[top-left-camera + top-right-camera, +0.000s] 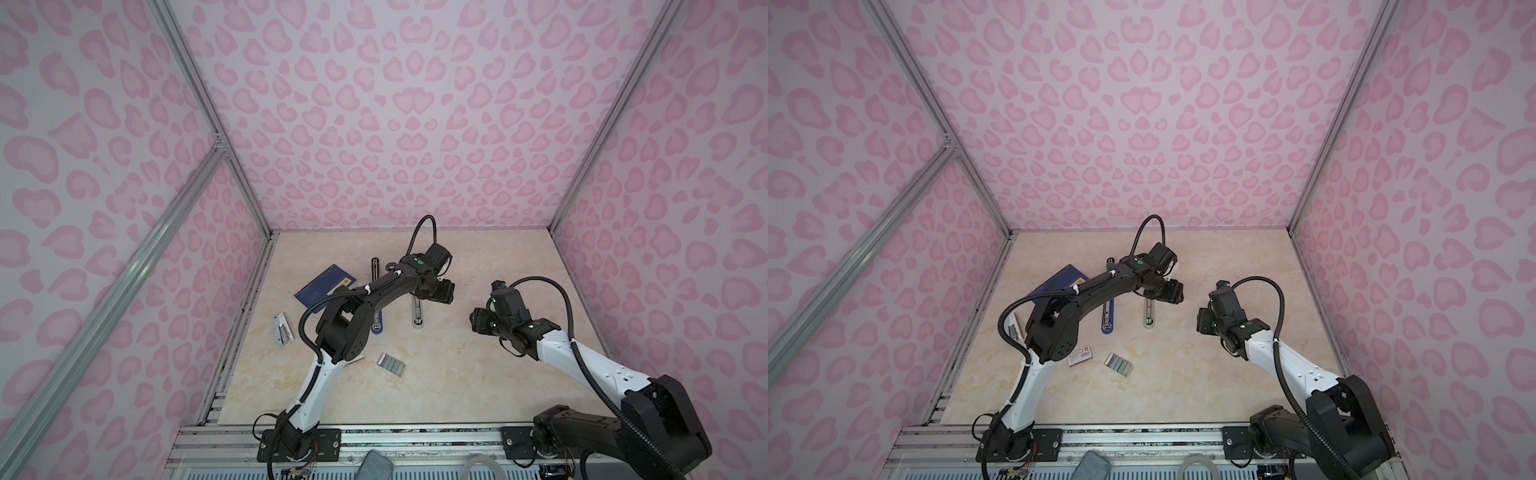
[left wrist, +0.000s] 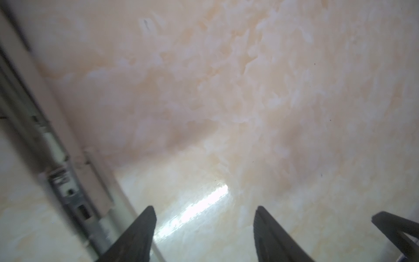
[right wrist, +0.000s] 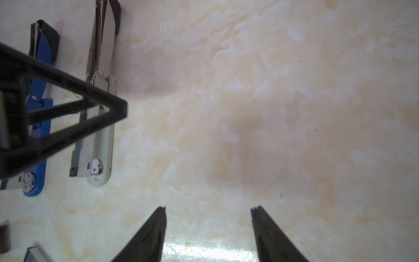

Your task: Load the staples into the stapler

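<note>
The grey stapler lies opened flat on the marbled table. The blue stapler, also opened flat, is just beside it on its left in both top views. The left gripper hovers just right of the grey stapler, jaws wide and empty. The right gripper hangs further right of the grey stapler, jaws spread and holding nothing. The staples sit untouched in their white tray, nearer the arm bases than the grey stapler. Their red-labelled sleeve lies front-left of the grey stapler, and a dark blue booklet lies far-left of it
</note>
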Robot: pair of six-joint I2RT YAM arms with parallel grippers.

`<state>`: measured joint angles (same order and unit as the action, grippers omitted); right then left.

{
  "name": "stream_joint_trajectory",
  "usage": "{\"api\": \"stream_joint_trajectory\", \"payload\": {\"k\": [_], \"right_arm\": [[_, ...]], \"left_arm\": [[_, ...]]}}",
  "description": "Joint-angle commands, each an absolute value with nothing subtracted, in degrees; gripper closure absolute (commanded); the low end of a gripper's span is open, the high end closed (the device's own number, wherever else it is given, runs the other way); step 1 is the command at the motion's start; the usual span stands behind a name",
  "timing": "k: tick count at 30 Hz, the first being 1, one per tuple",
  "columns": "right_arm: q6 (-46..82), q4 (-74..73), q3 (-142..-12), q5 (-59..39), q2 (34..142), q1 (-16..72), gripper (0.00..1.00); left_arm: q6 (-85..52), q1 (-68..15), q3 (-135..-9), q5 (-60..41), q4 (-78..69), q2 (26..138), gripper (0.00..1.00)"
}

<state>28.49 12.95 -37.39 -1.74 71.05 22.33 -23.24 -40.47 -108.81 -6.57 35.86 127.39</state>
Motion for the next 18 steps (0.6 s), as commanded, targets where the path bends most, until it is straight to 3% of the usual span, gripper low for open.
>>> {"api": "stream_joint_trajectory", "payload": {"k": [1, 7, 18], "right_arm": [[29.16, 11.09, -37.08, -2.58, 71.61, 22.27, 0.37], [29.09, 9.49, -36.65, -4.64, 71.91, 22.32, 0.37], [28.94, 10.64, -36.06, -4.12, 71.6, 22.17, 0.37]], "left_arm": [[-26.12, -37.61, -105.95, 1.69, 31.72, 125.09, 0.27], [-26.23, -32.81, -111.64, -2.0, 33.48, 131.13, 0.26], [-23.41, -33.0, -129.04, -12.72, 37.51, 144.26, 0.27]]}}
